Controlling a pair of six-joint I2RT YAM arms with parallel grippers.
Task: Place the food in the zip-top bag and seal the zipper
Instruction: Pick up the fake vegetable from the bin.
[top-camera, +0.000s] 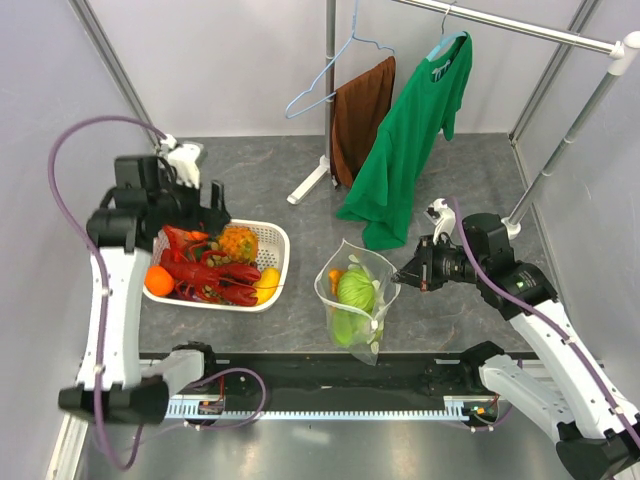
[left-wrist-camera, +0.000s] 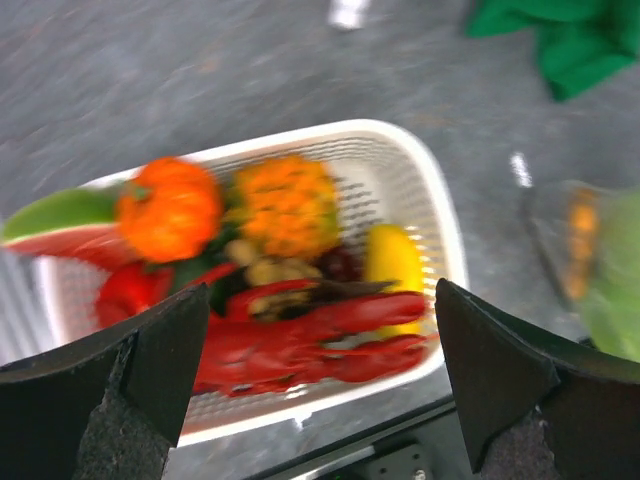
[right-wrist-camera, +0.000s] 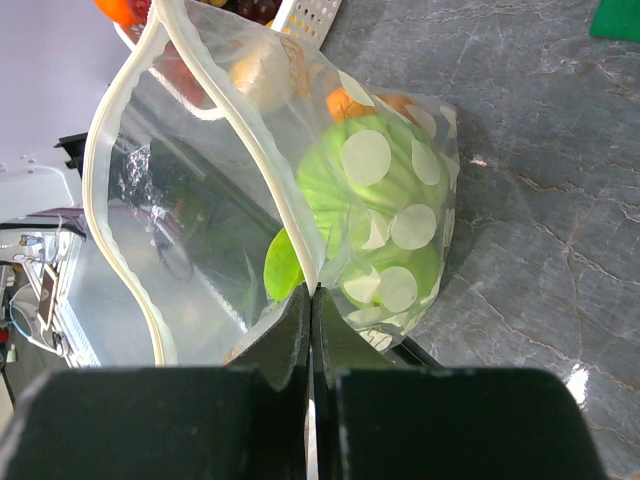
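Clear dotted bag (top-camera: 355, 300): stood on the grey surface (top-camera: 300, 170) near the white basket (top-camera: 278, 240), to its right and not touching it; the mouth is held open.
Zipper strip (right-wrist-camera: 255, 150): seen as a whitish band round the mouth, unsealed; a slider cannot be made out.
Right claw (right-wrist-camera: 311, 300): pinched tight on the bag's mouth edge, where the strip is lost between the fingers.
Inside the bag: a green cabbage (right-wrist-camera: 340, 190) is seen through the dots, with an orange piece (right-wrist-camera: 345, 103) behind it; what lies lower down is obscured by folds of plastic.
Left claw (left-wrist-camera: 322, 288): spread wide above the basket, nothing held; its own view is blurred.
Basket contents: red lobsters (left-wrist-camera: 320, 340) are piled at the near side, with an orange fruit (left-wrist-camera: 170, 208), a knobbly orange-yellow fruit (left-wrist-camera: 285, 205), a yellow piece (left-wrist-camera: 393, 262) and a watermelon slice (left-wrist-camera: 60, 225), which is partly cut off at the frame edge; dark bits in the middle cannot be identified.
Behind: a green T-shirt (top-camera: 415, 140) and a brown cloth (top-camera: 360, 115) are hung on a rack.
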